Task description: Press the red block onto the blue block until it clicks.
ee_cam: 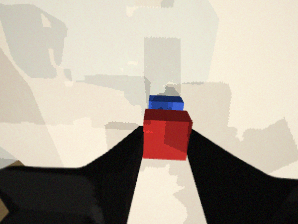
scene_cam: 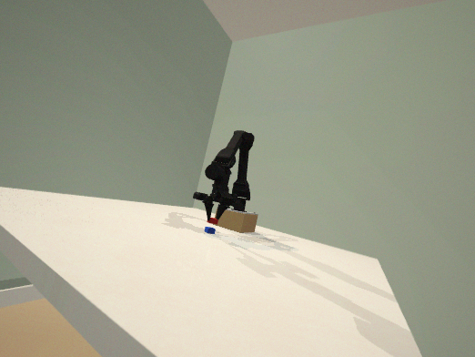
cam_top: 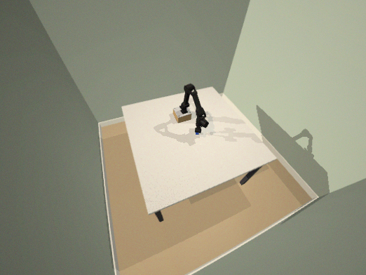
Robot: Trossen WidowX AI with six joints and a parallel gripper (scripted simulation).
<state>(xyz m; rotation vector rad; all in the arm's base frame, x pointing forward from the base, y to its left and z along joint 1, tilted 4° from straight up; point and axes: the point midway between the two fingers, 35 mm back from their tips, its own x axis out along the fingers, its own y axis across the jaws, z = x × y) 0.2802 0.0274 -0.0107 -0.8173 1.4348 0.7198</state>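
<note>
Two jaws [scene_cam: 213, 220] clench the red block [scene_cam: 212, 220] [ee_cam: 165, 139] near the blue block [cam_top: 197, 133] [scene_cam: 209, 230] [ee_cam: 166, 102] on the table [cam_top: 175, 168] [scene_cam: 182, 291] [ee_cam: 260, 40]

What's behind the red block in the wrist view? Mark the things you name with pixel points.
Behind the red block [scene_cam: 212, 220] [ee_cam: 165, 139] shows the upper part of the blue block [cam_top: 197, 133] [scene_cam: 209, 230] [ee_cam: 166, 103]; its lower part is covered, so whether they touch can't be told there.

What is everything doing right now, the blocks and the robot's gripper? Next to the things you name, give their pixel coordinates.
Red block [scene_cam: 212, 221] [ee_cam: 166, 137]: held between the fingers, not pressed onto the blue one.
Blue block [cam_top: 197, 133] [scene_cam: 209, 230] [ee_cam: 166, 103]: on the table, not held.
Gripper [scene_cam: 213, 219] [ee_cam: 164, 132]: shut on the red block.
Arm [cam_top: 197, 99] [scene_cam: 243, 164]: bent, reaching down toward the table [cam_top: 182, 175] [scene_cam: 182, 282].
</note>
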